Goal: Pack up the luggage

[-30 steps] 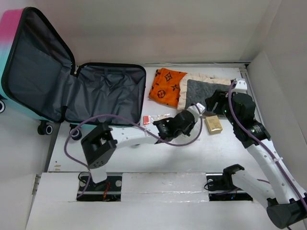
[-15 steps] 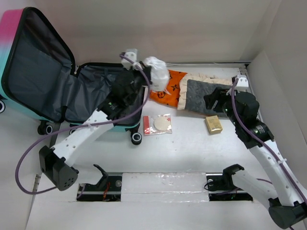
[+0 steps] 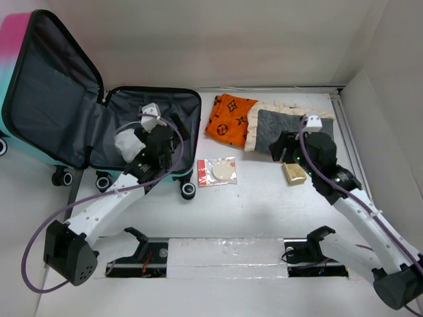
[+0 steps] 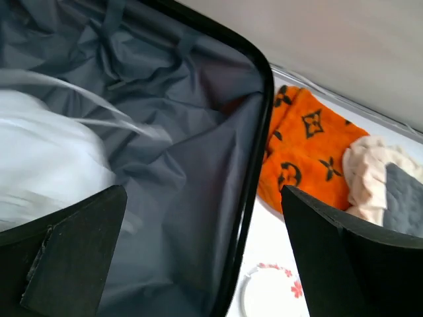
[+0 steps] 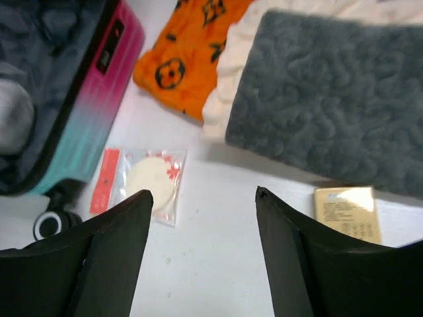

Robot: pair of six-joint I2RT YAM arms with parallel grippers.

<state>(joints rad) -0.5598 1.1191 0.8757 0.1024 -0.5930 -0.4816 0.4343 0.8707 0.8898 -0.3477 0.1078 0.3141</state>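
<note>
While checking the overhead view, found the luggage (image 3: 59,86) lying open at the far left of the table (image 3: 264,205), lid propped up, lower half flat. Saw the left gripper (image 4: 201,198) above that lower half with its fingers spread wide and clamped on nothing. Noted a white bundle (image 4: 46,158), blurred, falling toward the grey lining just beside one finger. Judged this step to be dropping that bundle into the case, nearly done. Found the right gripper (image 5: 203,195) likewise parted and empty, hanging over bare tabletop between a clear packet (image 3: 218,172) and a small tan box (image 3: 294,173). Counted four things not yet packed: those two, an orange cloth (image 3: 228,117) and a grey fleece (image 3: 287,125) with cream edging. Reckoned the next move called for lifting the left arm out of the case and closing on one of those.

Made out black letter-and-flower motifs on the orange cloth, but no brand name. Found the print on the box too small to read, likewise a dark label (image 5: 110,45) on the pink shell.
</note>
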